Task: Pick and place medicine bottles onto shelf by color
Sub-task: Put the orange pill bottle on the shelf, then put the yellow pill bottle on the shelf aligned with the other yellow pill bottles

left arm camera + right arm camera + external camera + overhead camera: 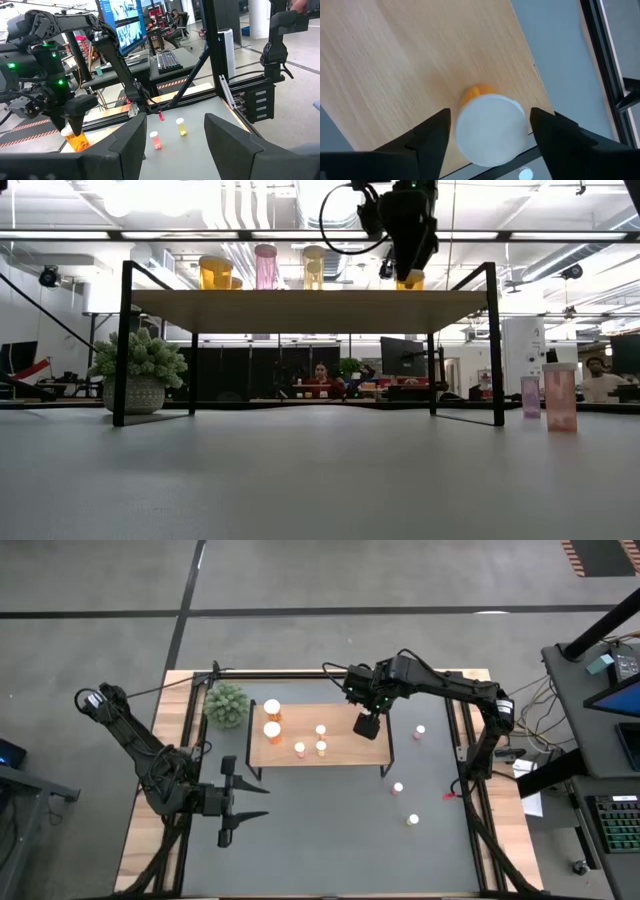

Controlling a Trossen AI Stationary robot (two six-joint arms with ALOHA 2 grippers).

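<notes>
Orange bottle (490, 130) bracketed by right gripper (366, 725) fingers just apart from its cap, standing on shelf (345, 748) right end, seemingly placed away from the other orange bottles at the left end; left gripper (232, 802) part open, idle over table.

A green spiky plant ball (227, 705) in a pale woven pot sits at the far left of the dark grey, wood-edged bench (330, 840). In the low view, people (320, 377) sit at desks in the room beyond, under bright ceiling strip lights (150, 234). To the right of the bench stands a desk with a keyboard (612, 823) and cables.
</notes>
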